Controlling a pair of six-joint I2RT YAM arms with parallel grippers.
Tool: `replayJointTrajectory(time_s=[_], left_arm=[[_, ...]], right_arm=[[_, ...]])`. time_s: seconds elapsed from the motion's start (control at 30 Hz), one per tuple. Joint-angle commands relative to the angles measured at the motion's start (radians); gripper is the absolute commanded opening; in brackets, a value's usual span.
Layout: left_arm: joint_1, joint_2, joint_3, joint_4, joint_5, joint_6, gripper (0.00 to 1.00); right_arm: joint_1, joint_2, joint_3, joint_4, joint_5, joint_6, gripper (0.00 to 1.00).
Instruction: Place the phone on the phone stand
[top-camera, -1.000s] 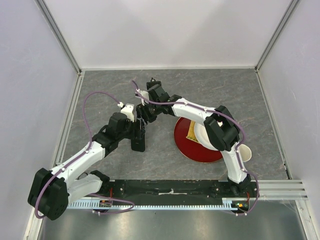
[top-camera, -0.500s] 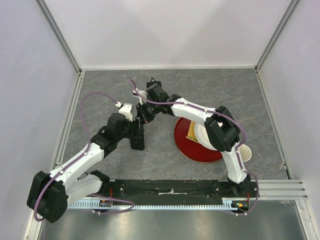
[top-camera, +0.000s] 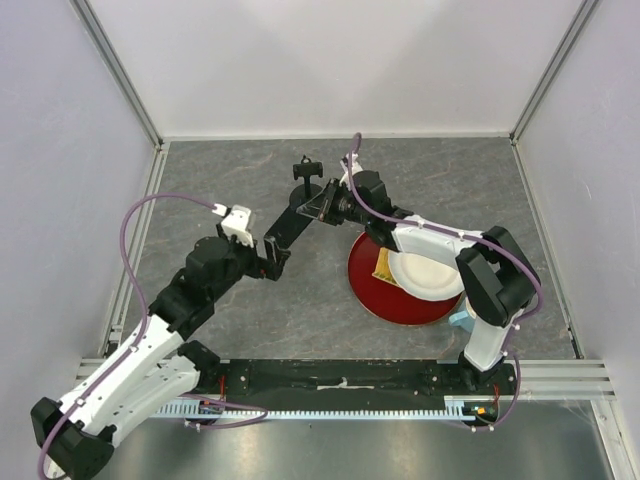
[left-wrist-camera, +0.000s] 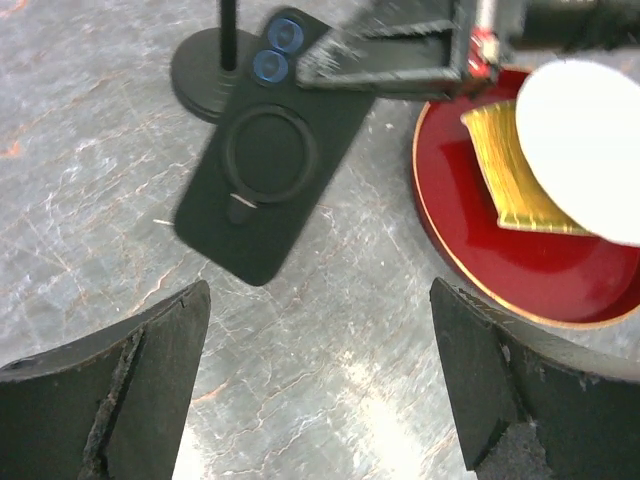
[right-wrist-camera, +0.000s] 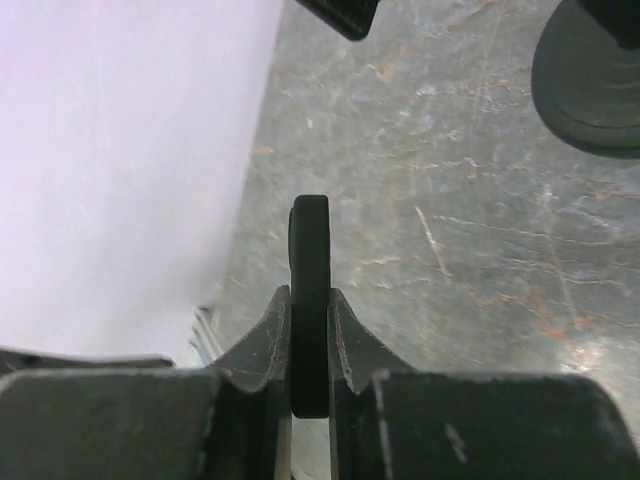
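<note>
L gripper (left-wrist-camera: 318, 300) let go, now wide apart; R gripper (right-wrist-camera: 310, 300) clamps phone (left-wrist-camera: 262, 185) beside phone stand (left-wrist-camera: 200, 75).

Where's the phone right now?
In the top view the phone is left of centre, one end pinched by the right gripper, on the near side of the phone stand and left of the red plate.

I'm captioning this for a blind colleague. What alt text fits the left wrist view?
The right gripper pinches the camera end of the phone, back up, by the disc base of the stand. A red plate with a gold packet and white plate lies right; the open left gripper frames the bottom.
</note>
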Motion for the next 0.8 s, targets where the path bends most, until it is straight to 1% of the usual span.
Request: replayJointTrajectory(time_s=[0.0, 0.03, 0.07, 0.1, 0.13, 0.17, 0.2, 0.23, 0.27, 0.3, 0.33, 0.4, 0.43, 0.47, 0.5, 0.53, 0.63, 0.7, 0.77], left_arm=[[-0.142, 0.015, 0.062, -0.020, -0.114, 0.199, 0.95], [-0.175, 0.028, 0.067, 0.002, -0.139, 0.290, 0.96], [-0.245, 0.045, 0.075, 0.006, -0.169, 0.343, 0.97], [-0.279, 0.095, 0.084, 0.011, -0.249, 0.396, 0.97], [-0.316, 0.122, 0.099, 0.031, -0.306, 0.514, 1.00], [-0.383, 0.149, 0.101, 0.052, -0.368, 0.582, 1.00], [-0.409, 0.213, 0.095, 0.080, -0.498, 0.649, 1.00], [-0.445, 0.246, 0.090, 0.113, -0.556, 0.781, 1.00], [-0.452, 0.284, 0.084, 0.184, -0.652, 0.840, 1.00], [-0.456, 0.339, 0.075, 0.210, -0.682, 0.893, 0.99], [-0.457, 0.367, 0.072, 0.248, -0.697, 0.970, 0.97], [-0.457, 0.403, 0.047, 0.363, -0.743, 1.057, 0.94], [-0.457, 0.419, 0.033, 0.411, -0.751, 1.079, 0.90], [-0.457, 0.423, 0.020, 0.502, -0.757, 1.099, 0.88], [-0.457, 0.427, 0.000, 0.538, -0.759, 1.130, 0.84], [-0.457, 0.442, -0.008, 0.580, -0.766, 1.147, 0.79], [-0.457, 0.475, -0.013, 0.621, -0.763, 1.168, 0.68], [-0.457, 0.510, -0.011, 0.641, -0.766, 1.196, 0.66], [-0.457, 0.548, -0.020, 0.699, -0.801, 1.240, 0.65]], right_arm=[[0.021, -0.079, -0.055, 0.283, 0.053, 0.312, 0.00], [0.018, -0.083, -0.064, 0.301, 0.062, 0.356, 0.00], [0.016, -0.086, -0.087, 0.313, 0.067, 0.374, 0.00], [0.018, -0.094, -0.098, 0.326, 0.072, 0.390, 0.00], [0.015, -0.100, -0.107, 0.333, 0.079, 0.415, 0.00], [0.015, -0.106, -0.127, 0.338, 0.095, 0.429, 0.00], [0.013, -0.123, -0.139, 0.343, 0.108, 0.436, 0.00], [0.013, -0.134, -0.150, 0.344, 0.118, 0.443, 0.00], [0.012, -0.140, -0.165, 0.346, 0.134, 0.453, 0.00], [0.010, -0.155, -0.173, 0.349, 0.141, 0.458, 0.00], [0.012, -0.162, -0.179, 0.350, 0.144, 0.464, 0.00], [0.009, -0.174, -0.193, 0.361, 0.148, 0.475, 0.00], [0.007, -0.177, -0.196, 0.366, 0.150, 0.478, 0.00], [0.007, -0.180, -0.204, 0.370, 0.150, 0.483, 0.00], [0.006, -0.183, -0.204, 0.376, 0.144, 0.487, 0.00], [0.006, -0.182, -0.207, 0.382, 0.142, 0.492, 0.00], [0.001, -0.185, -0.216, 0.407, 0.122, 0.516, 0.00], [-0.001, -0.192, -0.224, 0.416, 0.121, 0.525, 0.00], [-0.001, -0.198, -0.230, 0.415, 0.122, 0.527, 0.00]])
